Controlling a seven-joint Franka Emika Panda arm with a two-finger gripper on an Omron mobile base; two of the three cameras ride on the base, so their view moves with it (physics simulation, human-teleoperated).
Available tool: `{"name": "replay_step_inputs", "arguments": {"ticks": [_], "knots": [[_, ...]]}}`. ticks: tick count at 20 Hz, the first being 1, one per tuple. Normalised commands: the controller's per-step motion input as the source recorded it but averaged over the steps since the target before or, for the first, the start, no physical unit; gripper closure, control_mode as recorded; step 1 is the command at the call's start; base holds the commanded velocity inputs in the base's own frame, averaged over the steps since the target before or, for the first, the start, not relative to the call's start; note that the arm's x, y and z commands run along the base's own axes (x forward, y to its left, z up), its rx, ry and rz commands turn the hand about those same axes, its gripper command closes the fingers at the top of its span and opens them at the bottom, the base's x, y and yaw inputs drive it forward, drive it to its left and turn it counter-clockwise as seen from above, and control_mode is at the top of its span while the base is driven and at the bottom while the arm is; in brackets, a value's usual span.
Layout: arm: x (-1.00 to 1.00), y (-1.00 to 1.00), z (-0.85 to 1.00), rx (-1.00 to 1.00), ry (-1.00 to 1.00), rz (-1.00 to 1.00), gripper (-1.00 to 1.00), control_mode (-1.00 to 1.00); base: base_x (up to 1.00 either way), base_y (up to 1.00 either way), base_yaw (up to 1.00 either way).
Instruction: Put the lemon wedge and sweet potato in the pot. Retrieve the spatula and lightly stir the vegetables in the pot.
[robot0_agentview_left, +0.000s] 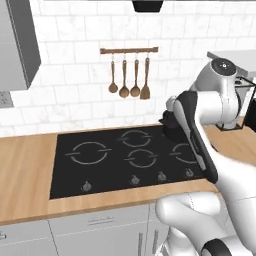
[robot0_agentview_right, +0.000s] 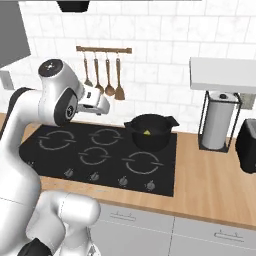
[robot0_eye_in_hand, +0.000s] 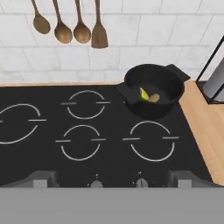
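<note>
Lemon wedge (robot0_eye_in_hand: 143, 93) tip-up beside sweet potato (robot0_eye_in_hand: 154, 98) in pot (robot0_eye_in_hand: 168, 89); tool (robot0_eye_in_hand: 112, 180) wide open, empty.

A light wooden counter (robot0_agentview_right: 210, 175) runs along the white tiled wall and carries a flat black cooktop (robot0_agentview_right: 100, 155) with five burner rings and a row of knobs along its front edge. On the back right ring sits the pot (robot0_agentview_right: 148, 131) — squat, black, upright. Right of the cooktop, on bare wood, stand a black-framed paper towel holder (robot0_agentview_right: 219, 121) and — just beside it — a dark appliance (robot0_agentview_right: 247, 145).
</note>
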Motion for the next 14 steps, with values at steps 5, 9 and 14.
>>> {"name": "replay_step_inputs", "arguments": {"ticks": [5,9,14], "knots": [[0.0,0.0,0.0,0.0,0.0,0.0,-1.0,1.0,-0.37,1.0,0.0],[0.0,0.0,0.0,0.0,0.0,0.0,-1.0,1.0,-0.03,1.0,0.0],[0.0,0.0,0.0,0.0,0.0,0.0,-1.0,1.0,-0.04,1.0,0.0]]}}
